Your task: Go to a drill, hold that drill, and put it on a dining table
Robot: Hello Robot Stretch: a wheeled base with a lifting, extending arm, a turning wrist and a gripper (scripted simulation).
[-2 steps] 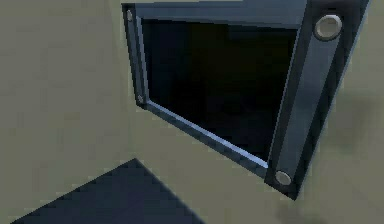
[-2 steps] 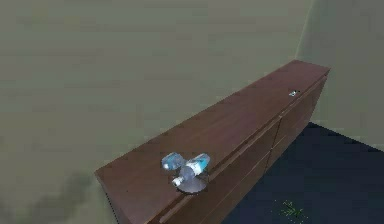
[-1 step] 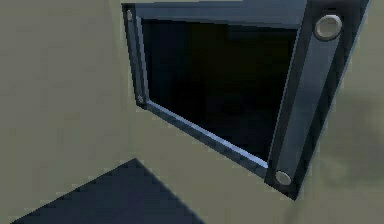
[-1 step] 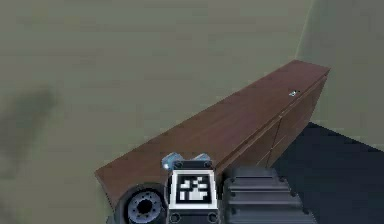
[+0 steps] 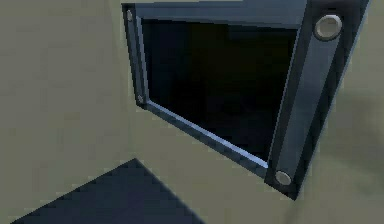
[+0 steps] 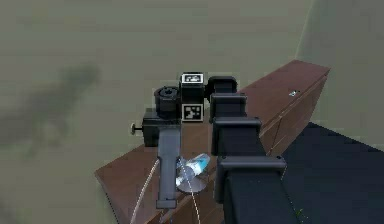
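In the arm side view the dark arm [image 6: 245, 150] reaches over a long brown wooden top [image 6: 285, 95]. At its far end, beside two white marker squares [image 6: 190, 80], the gripper [image 6: 172, 185] points its thin fingers down toward that top's near corner. A small pale blue and white object [image 6: 193, 172] (too much of a blob to call a drill) sits right at the fingers with the wood behind it, so I cannot tell whether the gripper has hold of it or how wide it is set. The forward view shows a dark window-like panel [image 5: 215, 80] in a grey-blue frame against a beige wall [image 5: 60, 90].
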